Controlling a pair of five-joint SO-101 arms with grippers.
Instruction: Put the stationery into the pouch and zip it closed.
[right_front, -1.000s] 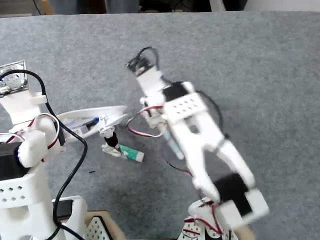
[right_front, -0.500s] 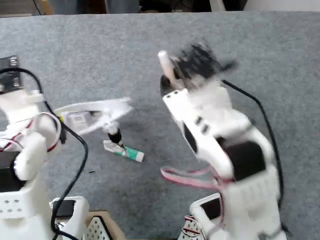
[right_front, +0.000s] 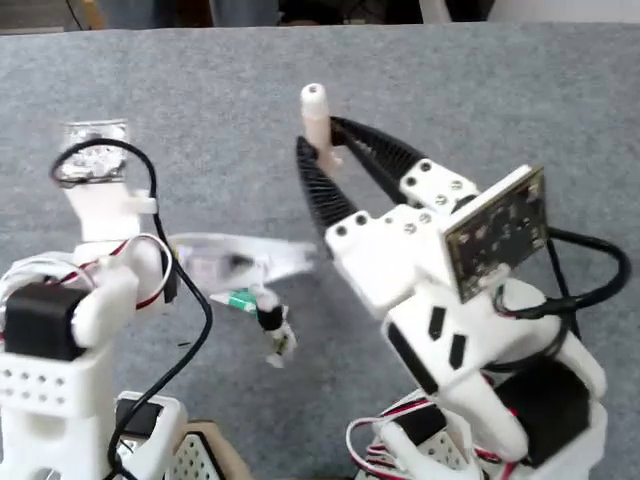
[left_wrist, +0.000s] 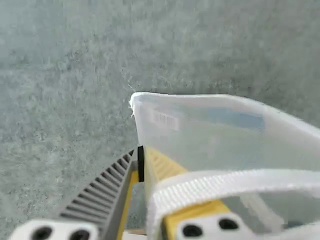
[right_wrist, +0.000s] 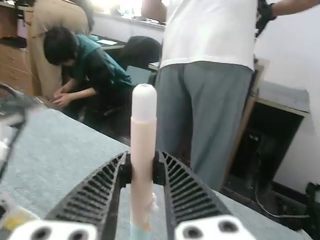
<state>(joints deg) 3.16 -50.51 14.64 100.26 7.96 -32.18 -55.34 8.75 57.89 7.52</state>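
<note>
Now, mid-bench: the right gripper (right_wrist: 143, 161) is clenched on a pen (right_front: 314, 122), gripped around the middle of the barrel so that the pen stands upright, reaching both above and below the jaws. It is held in the air over the middle of the bench (right_front: 520, 90).

Toward the left edge, the left gripper (left_wrist: 142, 159) is clamped on one edge of the clear pouch (right_front: 245, 262). The pouch lies out nearly flat toward the bench's centre, and some contents are already visible through its wall. A green stick (right_front: 238, 299) lies on the bench just beside the pouch on the near side. Next to it is a small black-and-white piece (right_front: 271, 323) that I cannot identify.

Risks, as I judge them:
- The pen has free ends above and below the grip, so it may pivot or slide in the jaws when tilted for insertion.
- The pouch is pinched at one edge only and its mouth looks narrow. The pen tip could catch the rim or push the pouch aside rather than go in.
- A push on the pouch could drag it over the green stick and scatter the loose pieces toward the near edge.
- Zipping would be premature while stationery lies outside.
</note>
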